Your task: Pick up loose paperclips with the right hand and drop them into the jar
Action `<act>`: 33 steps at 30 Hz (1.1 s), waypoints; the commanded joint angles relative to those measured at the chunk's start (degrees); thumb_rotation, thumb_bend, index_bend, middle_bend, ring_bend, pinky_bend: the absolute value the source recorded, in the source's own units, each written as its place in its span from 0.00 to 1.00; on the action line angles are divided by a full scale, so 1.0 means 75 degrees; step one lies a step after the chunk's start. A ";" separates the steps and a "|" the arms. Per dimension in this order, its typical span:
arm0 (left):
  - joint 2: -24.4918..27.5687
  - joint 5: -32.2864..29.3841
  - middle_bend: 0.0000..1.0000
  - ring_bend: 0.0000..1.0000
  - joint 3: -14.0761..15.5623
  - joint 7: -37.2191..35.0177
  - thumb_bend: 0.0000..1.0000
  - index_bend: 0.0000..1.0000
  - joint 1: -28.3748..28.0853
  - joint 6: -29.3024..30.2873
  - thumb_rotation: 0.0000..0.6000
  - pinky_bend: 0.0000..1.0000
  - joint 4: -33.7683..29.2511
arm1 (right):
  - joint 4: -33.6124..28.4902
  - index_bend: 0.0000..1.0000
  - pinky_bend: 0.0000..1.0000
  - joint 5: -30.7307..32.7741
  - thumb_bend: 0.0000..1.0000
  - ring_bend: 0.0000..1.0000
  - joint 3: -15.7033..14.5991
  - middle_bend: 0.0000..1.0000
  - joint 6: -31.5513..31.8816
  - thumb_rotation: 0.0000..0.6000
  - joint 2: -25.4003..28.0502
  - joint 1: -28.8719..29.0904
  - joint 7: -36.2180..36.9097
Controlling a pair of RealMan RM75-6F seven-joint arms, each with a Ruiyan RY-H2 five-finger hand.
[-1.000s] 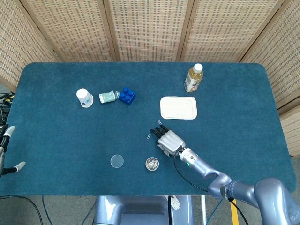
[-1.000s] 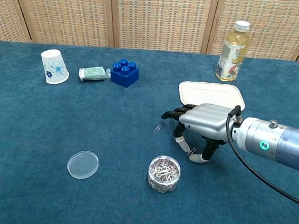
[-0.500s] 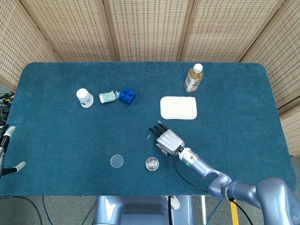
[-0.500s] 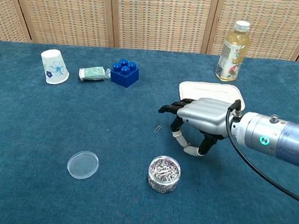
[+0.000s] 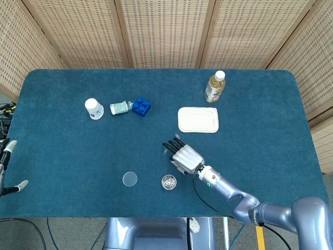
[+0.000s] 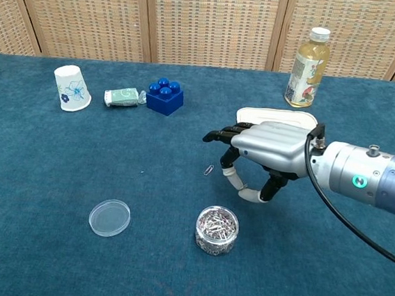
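A small clear jar (image 6: 217,230) (image 5: 168,182) full of paperclips stands near the table's front edge, with its round clear lid (image 6: 109,217) (image 5: 130,179) lying to its left. Two loose paperclips lie on the blue cloth behind the jar. My right hand (image 6: 263,153) (image 5: 182,154) hovers palm down just right of one clip. Its dark fingers (image 6: 220,134) stretch out over the clip and its thumb is tucked under. It holds a paperclip between thumb and finger. Only part of my left hand (image 5: 7,169) shows, at the table's left edge, fingers apart.
A white lidded tray (image 6: 277,118) lies right behind my right hand, with a drink bottle (image 6: 309,59) further back. At the back left are a blue block (image 6: 165,96), a small green tube (image 6: 124,97) and an upturned paper cup (image 6: 72,87).
My right hand has risen a little and shifted left, so its fingertips now reach above a loose paperclip. The jar, lid and loose clips have not moved.
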 commanded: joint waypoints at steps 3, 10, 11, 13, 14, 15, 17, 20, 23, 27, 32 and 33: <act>0.0032 0.0092 0.00 0.00 0.0028 -0.0048 0.00 0.00 0.0027 0.0050 1.00 0.00 -0.0023 | -0.1213 0.61 0.01 -0.0418 0.50 0.00 -0.0163 0.02 0.0374 1.00 0.0627 -0.0107 -0.0167; 0.0085 0.0320 0.00 0.00 0.0095 -0.0128 0.00 0.00 0.0093 0.0182 1.00 0.00 -0.0075 | -0.2029 0.61 0.01 -0.0510 0.52 0.00 -0.0284 0.02 0.0448 1.00 0.0809 -0.0207 -0.0796; 0.0089 0.0347 0.00 0.00 0.0104 -0.0137 0.00 0.00 0.0103 0.0201 1.00 0.00 -0.0077 | -0.2056 0.61 0.01 -0.0469 0.52 0.00 -0.0266 0.02 0.0434 1.00 0.0780 -0.0210 -0.0879; 0.0095 0.0394 0.00 0.00 0.0117 -0.0152 0.00 0.00 0.0124 0.0240 1.00 0.00 -0.0077 | -0.2079 0.61 0.02 -0.0370 0.52 0.00 -0.0207 0.02 0.0389 1.00 0.0668 -0.0197 -0.1109; 0.0097 0.0400 0.00 0.00 0.0119 -0.0157 0.00 0.00 0.0126 0.0242 1.00 0.00 -0.0078 | -0.2080 0.61 0.02 -0.0337 0.52 0.00 -0.0191 0.02 0.0378 1.00 0.0639 -0.0197 -0.1166; 0.0101 0.0412 0.00 0.00 0.0122 -0.0167 0.00 0.00 0.0130 0.0248 1.00 0.00 -0.0080 | -0.2073 0.61 0.02 -0.0260 0.52 0.00 -0.0154 0.02 0.0339 1.00 0.0569 -0.0186 -0.1285; 0.0106 0.0421 0.00 0.00 0.0123 -0.0179 0.00 0.00 0.0138 0.0257 1.00 0.00 -0.0072 | -0.2031 0.61 0.03 -0.0062 0.52 0.00 -0.0077 0.02 0.0243 1.00 0.0436 -0.0168 -0.1455; 0.0104 0.0414 0.00 0.00 0.0118 -0.0194 0.00 0.00 0.0131 0.0239 1.00 0.00 -0.0056 | -0.1924 0.61 0.03 0.0182 0.52 0.00 0.0012 0.02 0.0151 1.00 0.0250 -0.0149 -0.1656; 0.0108 0.0391 0.00 0.00 0.0113 -0.0209 0.00 0.00 0.0117 0.0201 1.00 0.00 -0.0046 | -0.1822 0.61 0.03 0.0352 0.52 0.00 0.0063 0.02 0.0064 1.00 0.0119 -0.0119 -0.1806; 0.0124 0.0343 0.00 0.00 0.0089 -0.0247 0.00 0.00 0.0109 0.0181 1.00 0.00 -0.0041 | -0.1731 0.61 0.03 0.0491 0.52 0.00 0.0058 0.02 -0.0026 1.00 0.0063 -0.0102 -0.1938; 0.0128 0.0326 0.00 0.00 0.0089 -0.0259 0.00 0.00 0.0095 0.0137 1.00 0.00 -0.0030 | -0.1768 0.61 0.04 0.0465 0.52 0.00 -0.0017 0.02 -0.0031 1.00 0.0157 -0.0118 -0.1966; 0.0126 0.0329 0.00 0.00 0.0089 -0.0259 0.00 0.00 0.0095 0.0140 1.00 0.00 -0.0033 | -0.1777 0.61 0.04 0.0458 0.52 0.00 -0.0029 0.02 -0.0031 1.00 0.0172 -0.0121 -0.1960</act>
